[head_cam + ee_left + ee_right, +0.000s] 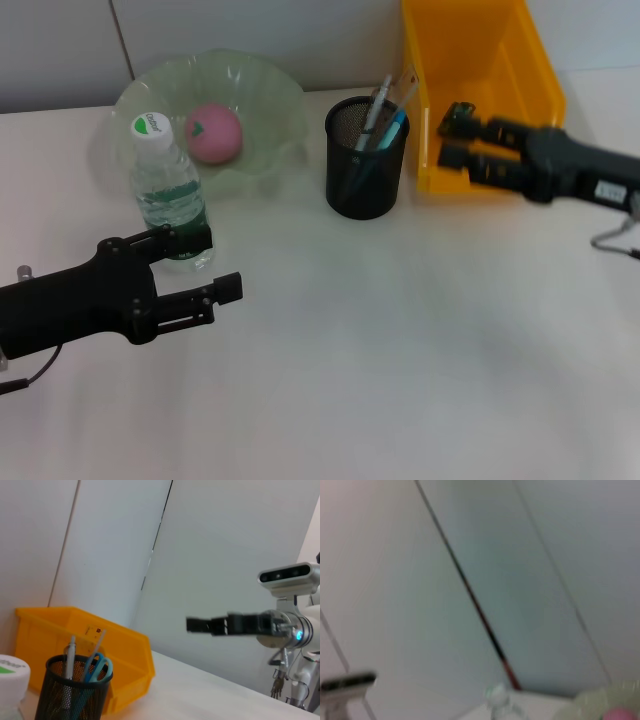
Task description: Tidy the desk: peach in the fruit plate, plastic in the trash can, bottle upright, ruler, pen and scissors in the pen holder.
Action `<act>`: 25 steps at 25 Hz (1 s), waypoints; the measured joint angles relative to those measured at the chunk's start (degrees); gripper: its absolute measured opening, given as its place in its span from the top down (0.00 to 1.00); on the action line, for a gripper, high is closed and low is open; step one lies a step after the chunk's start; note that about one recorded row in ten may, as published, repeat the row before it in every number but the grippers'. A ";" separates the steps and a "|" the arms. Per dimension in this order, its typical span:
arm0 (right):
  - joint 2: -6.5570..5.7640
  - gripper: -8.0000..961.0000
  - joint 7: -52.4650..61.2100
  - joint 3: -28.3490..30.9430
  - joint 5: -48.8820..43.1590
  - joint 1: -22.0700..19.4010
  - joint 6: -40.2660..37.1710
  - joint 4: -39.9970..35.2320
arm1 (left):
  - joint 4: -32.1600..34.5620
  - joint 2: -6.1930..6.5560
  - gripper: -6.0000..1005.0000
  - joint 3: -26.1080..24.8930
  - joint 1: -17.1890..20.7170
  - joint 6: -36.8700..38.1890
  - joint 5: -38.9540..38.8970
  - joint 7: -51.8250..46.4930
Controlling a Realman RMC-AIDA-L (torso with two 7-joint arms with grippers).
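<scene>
1. Left gripper (208, 262) sits in the lower left of the head view, fingers apart, empty, just beside the bottle, which shows behind the upper finger but is not clamped
2. Bottle (168, 190) stands upright on the table (400, 360), left of centre, white cap with green mark on top; its cap also shows at the lower left corner of the left wrist view
3. Peach (213, 132), pink, lies inside the fruit plate (275, 95), a pale green translucent bowl in the upper left, right behind the bottle
4. Pen holder (365, 160), black mesh cup, upper centre of the head view, upright; pen (377, 110), ruler (405, 85) and blue-handled scissors (392, 128) stick out of it
5. Trash can (480, 70), a yellow bin, upper right, just beside the pen holder; a dark green piece of plastic shows inside it
6. Right gripper (452, 135) is at the right side of the head view, over the front edge of the trash can, fingers a little apart, holding nothing
7. Right wrist view is mostly wall, with the bottle and the plate's edge faint at the bottom
</scene>
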 joint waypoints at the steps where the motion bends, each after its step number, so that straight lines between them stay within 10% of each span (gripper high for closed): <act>1: -0.37 0.21 0.00 -0.43 -1.17 -0.14 -0.36 -0.05 | -0.01 -0.01 0.20 0.00 -0.03 -0.07 0.00 0.11; 9: -0.35 0.21 -2.45 -0.71 -12.67 0.20 -0.14 -2.25 | -0.19 -0.15 0.20 -0.37 -0.98 -0.20 1.29 -0.29; 14: 3.39 0.21 -10.92 0.21 -3.12 1.86 -1.81 -4.35 | -1.99 -0.22 0.20 -0.58 -1.08 -0.39 1.50 0.99; 17: 5.43 0.21 -13.67 -1.17 3.28 7.78 2.40 -4.75 | -2.94 -0.50 0.20 -0.62 -1.25 -0.44 1.52 2.31; 21: 5.27 0.21 -13.45 -4.68 3.37 18.04 11.19 0.24 | -3.07 -0.58 0.20 -0.61 -1.22 -0.41 1.82 3.02; 25: 5.28 0.21 -10.32 -7.35 3.13 18.08 10.85 -1.69 | -3.07 -0.61 0.20 -0.94 -1.10 -0.20 1.88 3.17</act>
